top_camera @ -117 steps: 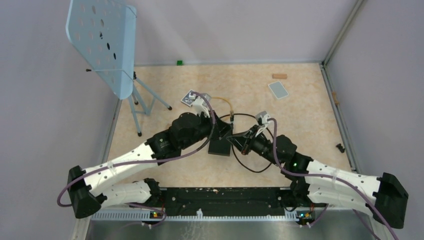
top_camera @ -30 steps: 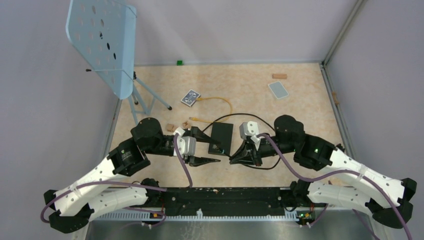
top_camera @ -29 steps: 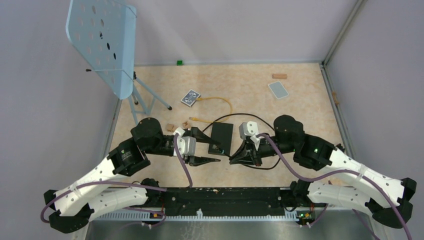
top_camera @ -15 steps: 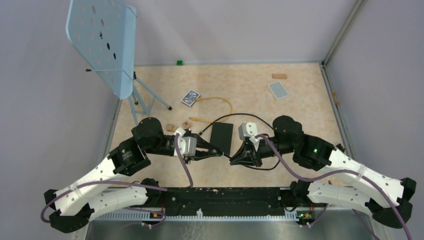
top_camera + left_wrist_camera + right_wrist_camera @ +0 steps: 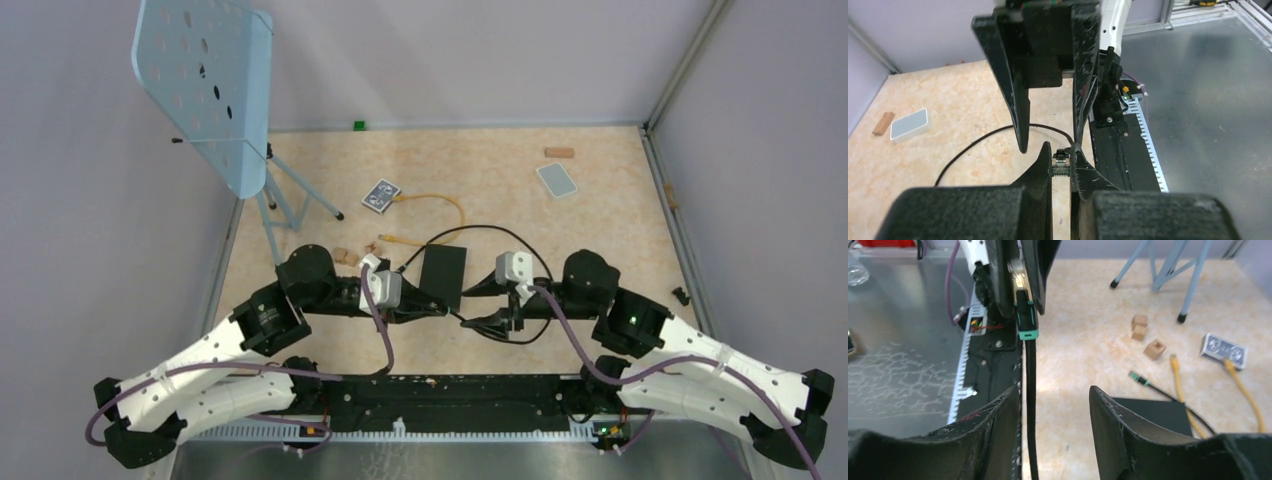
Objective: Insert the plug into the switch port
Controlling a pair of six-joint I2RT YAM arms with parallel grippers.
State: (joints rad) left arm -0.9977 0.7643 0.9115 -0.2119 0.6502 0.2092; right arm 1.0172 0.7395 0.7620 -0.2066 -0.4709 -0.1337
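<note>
The plug (image 5: 1061, 167) is a clear connector on a black cable (image 5: 1030, 390), with a teal-ringed boot (image 5: 1026, 325). My left gripper (image 5: 1061, 151) is shut on the plug, just near of the flat black box (image 5: 443, 277). My right gripper (image 5: 1054, 390) is open. The cable runs between its fingers, close to the left one and ungripped. From above, the left gripper (image 5: 443, 309) and right gripper (image 5: 468, 308) meet tip to tip. The switch port is hidden; only the box's top (image 5: 1158, 412) shows.
A pale blue music stand (image 5: 205, 90) rises at the far left. A playing card (image 5: 380, 195) and yellow cables (image 5: 440, 203) lie behind the box, a second teal-tipped plug (image 5: 1138, 377) and wooden blocks (image 5: 345, 257) left of it. A grey-blue card (image 5: 556, 180) lies far right.
My left gripper has closed on the plug. My right gripper, shut a second ago, has opened and let the cable go. The right wrist has drawn back slightly to the right.
</note>
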